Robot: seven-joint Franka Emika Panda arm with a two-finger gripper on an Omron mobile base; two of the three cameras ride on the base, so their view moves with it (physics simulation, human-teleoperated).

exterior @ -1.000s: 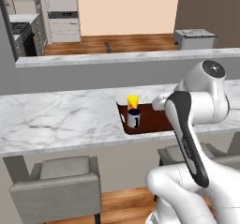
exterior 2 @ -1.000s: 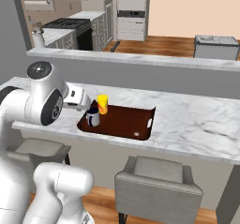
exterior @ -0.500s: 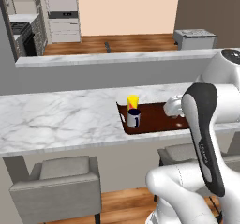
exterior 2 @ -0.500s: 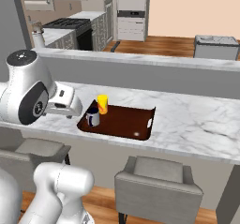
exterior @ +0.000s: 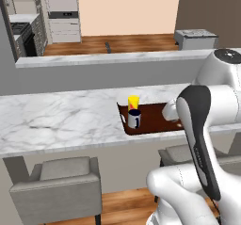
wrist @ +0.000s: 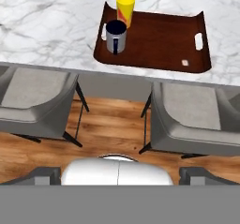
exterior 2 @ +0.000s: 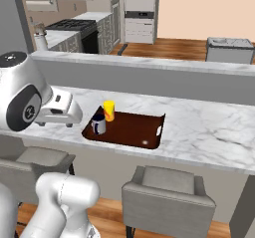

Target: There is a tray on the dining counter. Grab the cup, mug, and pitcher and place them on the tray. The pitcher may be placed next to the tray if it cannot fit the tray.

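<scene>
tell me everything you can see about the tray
The tray is a dark reddish-brown rectangle, glossy like polished wood, with upturned short ends, each with a small white handle slot. It lies flat on the white marble dining counter, near its front edge. The yellow cup and the white mug stand upright at one end, close together; the rest of its floor is bare apart from a small pale mark near the other end.

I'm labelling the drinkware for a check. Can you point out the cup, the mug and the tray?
cup (wrist: 124, 7), hand view, on its yellow side.
mug (wrist: 115, 39), hand view, on its white wall.
tray (wrist: 159, 42), hand view, on its bare brown floor.
</scene>
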